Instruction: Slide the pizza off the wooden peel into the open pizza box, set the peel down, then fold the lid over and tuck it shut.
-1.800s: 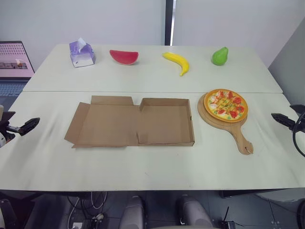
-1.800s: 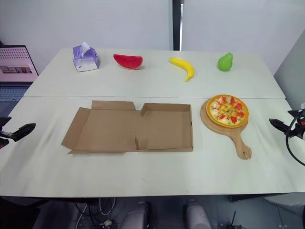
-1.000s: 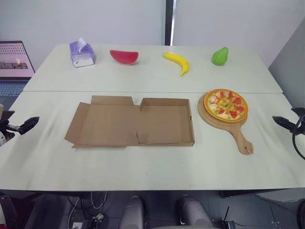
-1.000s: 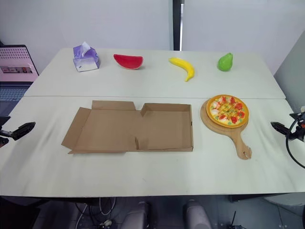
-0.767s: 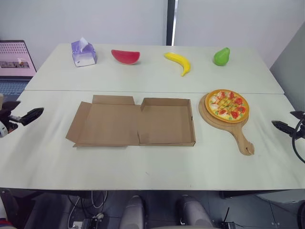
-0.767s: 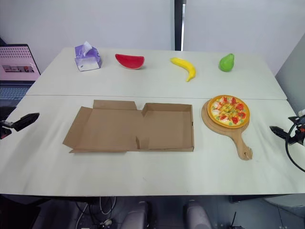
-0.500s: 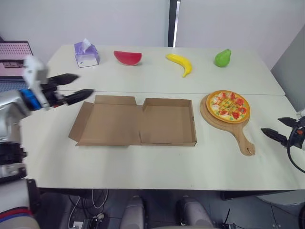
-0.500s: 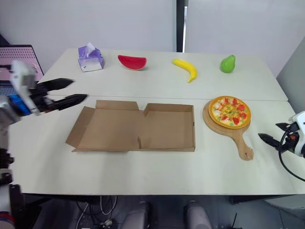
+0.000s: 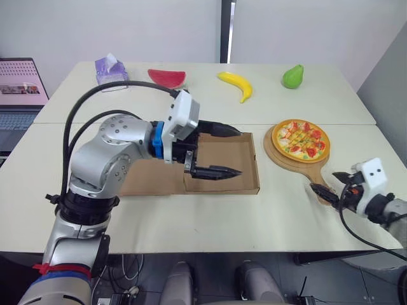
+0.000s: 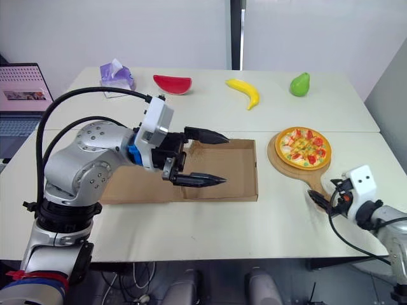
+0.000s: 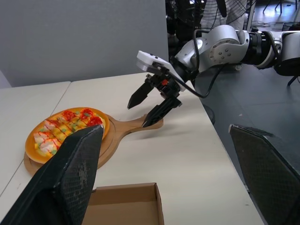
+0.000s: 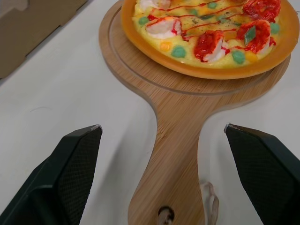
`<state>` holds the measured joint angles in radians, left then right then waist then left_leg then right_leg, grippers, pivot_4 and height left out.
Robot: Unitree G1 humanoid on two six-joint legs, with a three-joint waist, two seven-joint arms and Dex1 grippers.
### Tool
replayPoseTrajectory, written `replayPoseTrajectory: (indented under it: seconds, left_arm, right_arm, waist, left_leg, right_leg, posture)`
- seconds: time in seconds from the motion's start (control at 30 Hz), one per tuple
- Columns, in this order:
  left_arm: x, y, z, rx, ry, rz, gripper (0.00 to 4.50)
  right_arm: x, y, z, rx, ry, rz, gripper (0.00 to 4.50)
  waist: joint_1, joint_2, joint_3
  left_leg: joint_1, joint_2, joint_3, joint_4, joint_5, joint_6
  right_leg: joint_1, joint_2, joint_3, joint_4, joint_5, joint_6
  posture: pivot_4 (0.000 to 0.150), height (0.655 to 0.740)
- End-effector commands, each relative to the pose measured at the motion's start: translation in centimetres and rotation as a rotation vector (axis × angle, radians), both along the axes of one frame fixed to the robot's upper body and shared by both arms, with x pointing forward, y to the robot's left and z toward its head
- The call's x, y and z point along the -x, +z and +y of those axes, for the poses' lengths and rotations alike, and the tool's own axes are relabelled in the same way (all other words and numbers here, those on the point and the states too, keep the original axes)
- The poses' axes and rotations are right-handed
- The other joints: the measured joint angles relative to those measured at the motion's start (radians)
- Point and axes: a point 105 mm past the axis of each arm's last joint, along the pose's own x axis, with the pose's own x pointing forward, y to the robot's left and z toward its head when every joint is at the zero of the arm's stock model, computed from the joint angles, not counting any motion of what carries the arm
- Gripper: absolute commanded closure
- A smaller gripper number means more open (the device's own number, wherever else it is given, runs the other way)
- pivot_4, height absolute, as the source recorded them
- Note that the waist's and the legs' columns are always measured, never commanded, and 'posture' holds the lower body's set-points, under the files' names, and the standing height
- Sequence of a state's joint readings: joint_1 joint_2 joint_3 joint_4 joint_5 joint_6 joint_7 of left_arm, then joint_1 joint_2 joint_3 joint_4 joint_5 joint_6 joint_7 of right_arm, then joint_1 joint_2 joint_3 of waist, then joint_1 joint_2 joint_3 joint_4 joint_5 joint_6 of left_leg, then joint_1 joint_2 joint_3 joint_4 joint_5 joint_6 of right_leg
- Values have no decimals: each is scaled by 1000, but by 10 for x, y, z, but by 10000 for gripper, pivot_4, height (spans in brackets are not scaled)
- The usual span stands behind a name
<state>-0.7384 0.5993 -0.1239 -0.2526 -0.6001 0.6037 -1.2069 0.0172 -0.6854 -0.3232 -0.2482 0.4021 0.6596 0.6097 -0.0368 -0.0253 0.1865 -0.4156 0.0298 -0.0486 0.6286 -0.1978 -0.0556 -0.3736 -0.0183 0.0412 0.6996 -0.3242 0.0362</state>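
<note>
The right claw (image 11: 138, 114) is standing open, flanking the handle of the round wooden peel (image 9: 321, 183). The handle's long axis is pointing toward the orange-rimmed pizza (image 9: 301, 140), which is sitting on the peel. The wide-open left claw (image 9: 238, 152) is hovering farther off.

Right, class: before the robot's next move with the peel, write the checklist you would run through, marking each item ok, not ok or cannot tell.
1. Pizza sitting whole on the peel: ok.
2. Right tool open, one finger on either side of the handle: ok.
3. Handle gripped: not ok, the right tool is not yet shut.
4. Pizza box tray open and empty: ok.
5. Left tool clear of the tray: not ok, it hovers open over it.
6. Lid flat and free to fold: cannot tell, the left arm covers much of it.
</note>
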Motion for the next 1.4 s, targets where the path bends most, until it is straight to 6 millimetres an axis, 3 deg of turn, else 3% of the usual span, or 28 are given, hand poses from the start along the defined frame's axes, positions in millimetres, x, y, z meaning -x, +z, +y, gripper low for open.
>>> replayPoseTrajectory:
  seconds: [0.03,0.3,0.6,0.7,0.8,0.9,1.1,1.4]
  left_arm:
    - [2,9,-1,22,9,-45,387]
    - [4,12,-2,29,20,-51,387]
    - [2,11,2,22,51,-62,0]
    - [1,12,2,29,59,-64,0]
    - [-1,15,3,44,74,-66,0]
    - [-8,18,7,70,121,-77,0]
    - [-14,26,22,107,195,-62,0]
    - [-9,34,65,114,342,-18,0]
  right_arm:
    - [-8,-7,0,32,-44,-11,0]
    - [-24,-25,1,22,-111,-2,0]
    - [-27,-30,-5,-22,-145,-11,27386]
    - [-30,-26,-5,-37,-165,-54,28113]
    - [-35,-11,0,-59,-159,-147,28113]
    - [-45,19,10,-48,-107,-272,28113]
    - [-71,76,24,-17,35,-386,28113]
    - [-90,116,66,46,366,-387,28113]
  waist:
    - [5,0,0]
    - [3,0,0]
    - [3,0,0]
    - [3,-2,-1]
    - [2,-4,-3]
    - [0,-3,-2]
    - [-4,11,6]
    - [-4,11,6]
  left_leg:
    - [0,0,0,0,0,0]
    - [0,0,0,0,0,0]
    - [0,0,0,0,0,0]
    - [1,0,0,0,0,0]
    - [1,1,-1,0,0,0]
    - [1,1,0,0,0,0]
    - [-2,0,2,-1,0,0]
    - [-3,0,1,-2,0,0]
  right_leg:
    - [0,0,0,0,0,0]
    - [1,0,0,-1,0,0]
    - [1,0,0,-1,0,0]
    - [2,0,0,-1,0,1]
    - [2,0,0,-1,0,1]
    - [1,0,1,-2,1,1]
    - [-3,0,2,-1,1,1]
    - [-4,0,2,-3,1,1]
  posture:
    - [1500,7400]
    - [1500,7400]
    - [1500,7400]
    - [1500,7400]
    - [1500,7400]
    - [1500,7400]
    - [1500,7400]
    - [1500,7400]
